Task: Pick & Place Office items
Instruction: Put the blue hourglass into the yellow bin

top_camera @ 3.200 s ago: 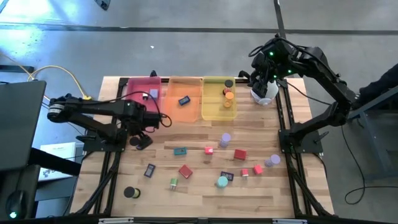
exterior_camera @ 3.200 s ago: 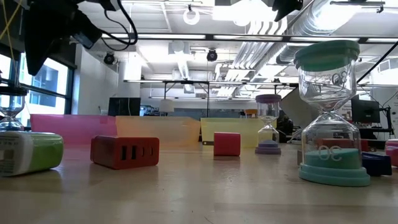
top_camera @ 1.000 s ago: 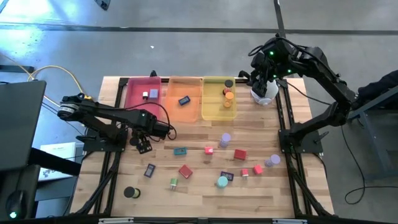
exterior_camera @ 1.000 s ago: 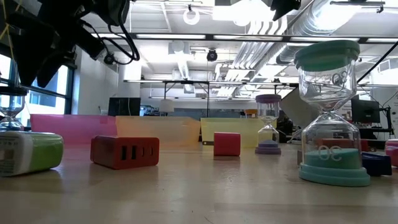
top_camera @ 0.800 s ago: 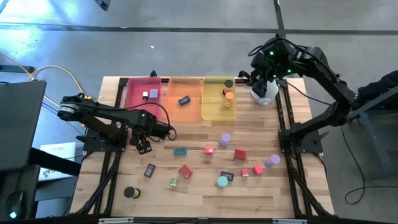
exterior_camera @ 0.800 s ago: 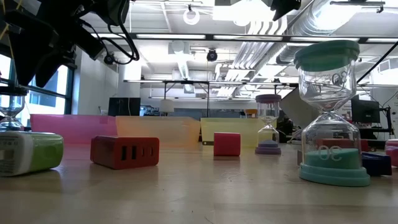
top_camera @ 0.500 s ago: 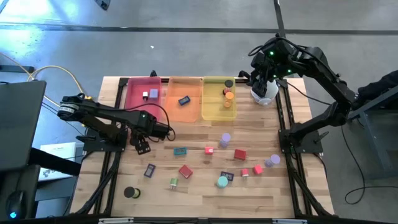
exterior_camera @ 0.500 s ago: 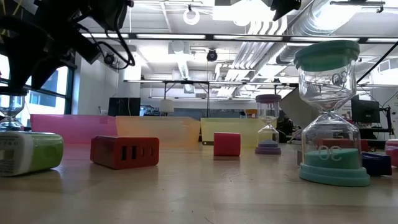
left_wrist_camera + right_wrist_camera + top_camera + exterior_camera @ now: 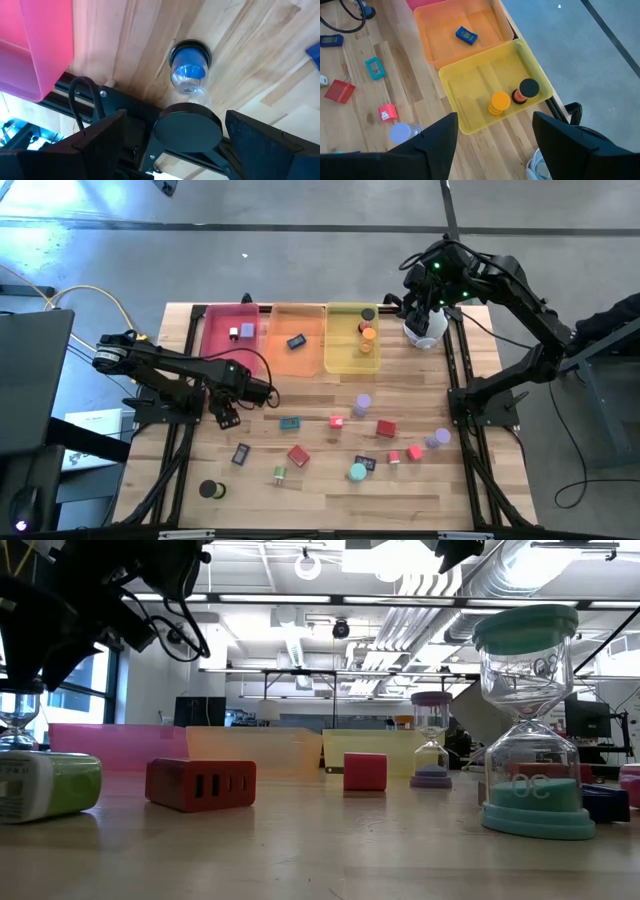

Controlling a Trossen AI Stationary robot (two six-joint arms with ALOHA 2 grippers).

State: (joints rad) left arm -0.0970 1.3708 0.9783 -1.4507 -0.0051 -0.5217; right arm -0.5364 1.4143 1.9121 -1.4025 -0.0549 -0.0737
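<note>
The left jaws hang over the left part of the counter (image 9: 320, 492), just in front of the pink tray (image 9: 215, 340). They are spread wide. In the left wrist view a small hourglass with black caps and blue sand (image 9: 188, 75) stands directly under them, in the gap between the two dark fingers (image 9: 100, 142). We see free space on both sides of its top cap, so the fingers do not touch it.

The right jaws are at the far right corner of the counter, above the white rounded device (image 9: 425, 330). They are also spread, and nothing is between them. Ahead of them, in the right wrist view, lies the yellow tray (image 9: 470, 95), which holds an orange cylinder (image 9: 500, 102) and a black-topped one (image 9: 526, 90) just beside each other. Behind it is the orange tray (image 9: 445, 40) with one blue rectangle (image 9: 466, 35).

Most of the other office items are loose on the counter, between the two arms and well apart from both jaws. Nearest of these to the left jaws is a dark blue rectangle. Farther away we see a red block (image 9: 298, 455), a teal rectangle, a black cylinder (image 9: 209, 489), a purple cylinder (image 9: 363, 403) and a red cube (image 9: 386, 428).
</note>
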